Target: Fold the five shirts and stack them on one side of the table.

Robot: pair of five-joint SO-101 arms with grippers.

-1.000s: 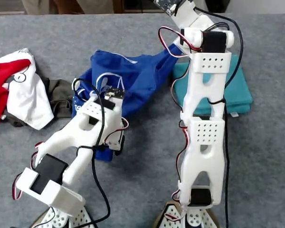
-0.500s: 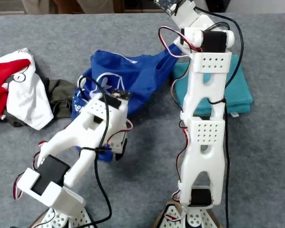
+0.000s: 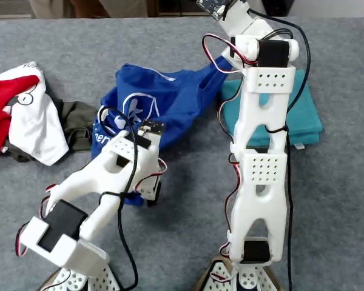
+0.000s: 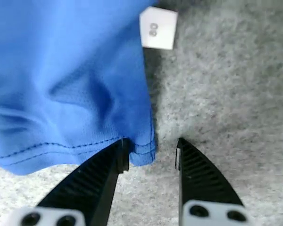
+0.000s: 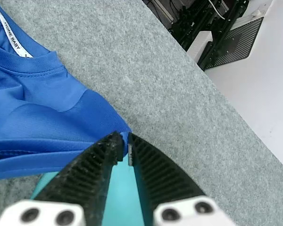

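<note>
A blue shirt lies crumpled mid-table, white logo up. My left gripper is open at its near hem, and the hem corner sits between the two fingers. In the high view that gripper is low over the shirt's front edge. My right gripper is shut on a corner of the blue shirt at the far side, just above the folded teal shirt. The teal shirt rests at the right, partly under the right arm.
A red and white shirt heap and a dark olive shirt lie at the left. A white label hangs off the blue fabric. The table's far edge runs close behind the right gripper. Bare grey surface lies between the arms.
The left arm has drawn back toward the table's front, uncovering more of the blue shirt's logo. The right arm has kept still.
</note>
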